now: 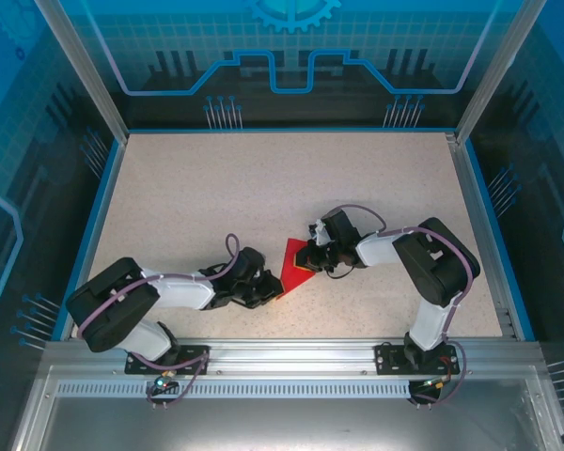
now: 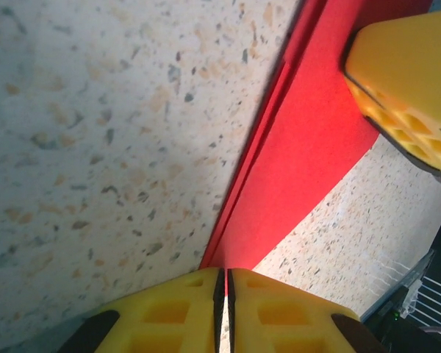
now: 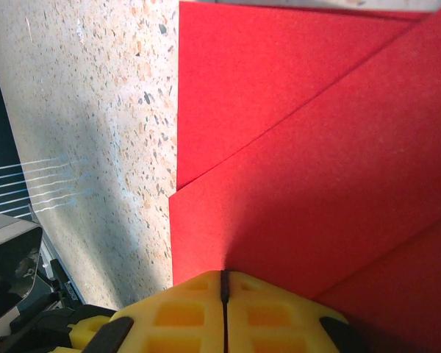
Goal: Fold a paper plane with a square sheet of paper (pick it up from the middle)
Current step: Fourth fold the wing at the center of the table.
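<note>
The red square sheet of paper (image 1: 289,268) lies folded into a pointed shape with overlapping flaps on the speckled table, between my two grippers. My left gripper (image 1: 271,287) is at its near-left tip. In the left wrist view the narrow end of the paper (image 2: 309,140) runs into the thin gap of that gripper (image 2: 224,283), which is partly open. My right gripper (image 1: 310,256) is shut and rests its yellow tips on top of the paper (image 3: 316,147); in its own view the gripper (image 3: 223,279) shows no gap. One yellow finger (image 2: 408,81) of the right gripper presses on the paper's far part.
The speckled tabletop (image 1: 263,188) stretches open behind and to both sides of the paper. A blue rim (image 1: 101,202) and metal posts border it. The metal rail (image 1: 291,352) with both arm bases runs along the near edge.
</note>
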